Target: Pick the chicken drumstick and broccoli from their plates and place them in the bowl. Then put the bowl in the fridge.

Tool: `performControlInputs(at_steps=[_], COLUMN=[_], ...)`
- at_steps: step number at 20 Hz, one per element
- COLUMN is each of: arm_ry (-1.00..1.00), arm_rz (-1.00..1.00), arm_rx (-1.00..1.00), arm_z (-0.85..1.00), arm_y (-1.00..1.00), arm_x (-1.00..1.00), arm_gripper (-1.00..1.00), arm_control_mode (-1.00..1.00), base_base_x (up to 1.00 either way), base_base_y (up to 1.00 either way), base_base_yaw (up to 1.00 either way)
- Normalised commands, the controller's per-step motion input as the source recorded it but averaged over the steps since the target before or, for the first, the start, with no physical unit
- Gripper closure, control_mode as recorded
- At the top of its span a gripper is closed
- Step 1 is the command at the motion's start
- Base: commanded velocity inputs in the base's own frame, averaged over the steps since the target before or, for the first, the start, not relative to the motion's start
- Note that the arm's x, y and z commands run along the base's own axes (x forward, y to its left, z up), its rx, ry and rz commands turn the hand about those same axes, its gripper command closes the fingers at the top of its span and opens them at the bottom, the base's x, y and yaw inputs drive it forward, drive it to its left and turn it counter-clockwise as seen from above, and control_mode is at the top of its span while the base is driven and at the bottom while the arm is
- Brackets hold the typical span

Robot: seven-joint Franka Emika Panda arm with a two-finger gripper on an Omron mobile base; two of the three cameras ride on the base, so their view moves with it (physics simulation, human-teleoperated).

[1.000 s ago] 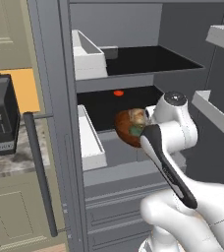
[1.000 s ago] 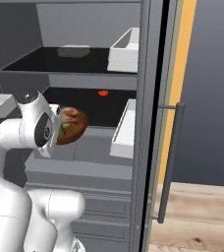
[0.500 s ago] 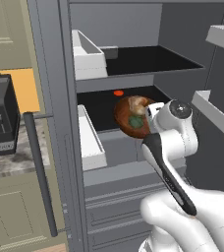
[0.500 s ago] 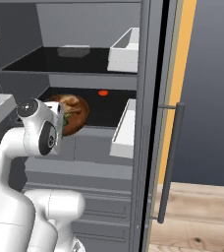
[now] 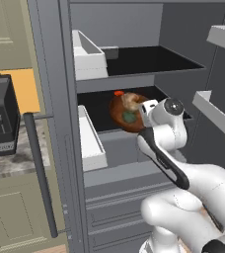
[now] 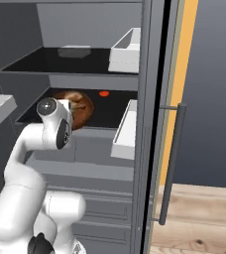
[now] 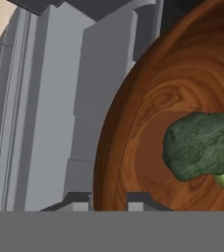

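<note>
Gripper (image 7: 109,199) was clamped narrow on the near rim of the bowl (image 7: 182,113), one fingertip on each side of the wall at 6 o'clock in the hand view. Broccoli (image 7: 201,145) sat inside the bowl, toward 3 o'clock of its floor. In the left base view the bowl (image 5: 127,111) was tilted, at the front edge of the fridge's (image 5: 134,74) middle dark shelf, with the chicken drumstick (image 5: 130,101) at 12 o'clock above the broccoli (image 5: 129,117) inside it. A small red item (image 6: 103,93) lay on the same shelf, at 2 o'clock from the bowl (image 6: 78,106) in the right base view. White door bin (image 6: 126,130) sat at 3 o'clock, near the handle (image 6: 172,158).
</note>
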Motion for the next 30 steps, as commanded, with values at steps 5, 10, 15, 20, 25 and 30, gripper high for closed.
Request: performControlInputs(at_steps=[5, 10, 15, 20, 25, 30], arm_ry=[0.02, 0.03, 0.06, 0.00, 0.00, 0.00], arm_rz=[0.00, 0.00, 0.00, 0.00, 0.00, 0.00], arm_rx=[-0.05, -0.04, -0.06, 0.00, 0.00, 0.00], arm_z=[-0.08, -0.10, -0.23, -0.22, -0.11, -0.16], arm_y=[0.11, 0.18, 0.08, 0.05, 0.05, 0.07], arm_x=[0.69, 0.64, 0.50, 0.46, 0.47, 0.36], arm_gripper=[1.00, 1.00, 1.00, 1.00, 1.00, 1.00], arm_control_mode=[-1.00, -1.00, -1.00, -1.00, -1.00, -1.00], base_base_x=[0.00, 0.00, 0.00, 0.00, 0.00, 0.00], base_base_y=[0.00, 0.00, 0.00, 0.00, 0.00, 0.00], base_base_yaw=[0.00, 0.00, 0.00, 0.00, 0.00, 0.00])
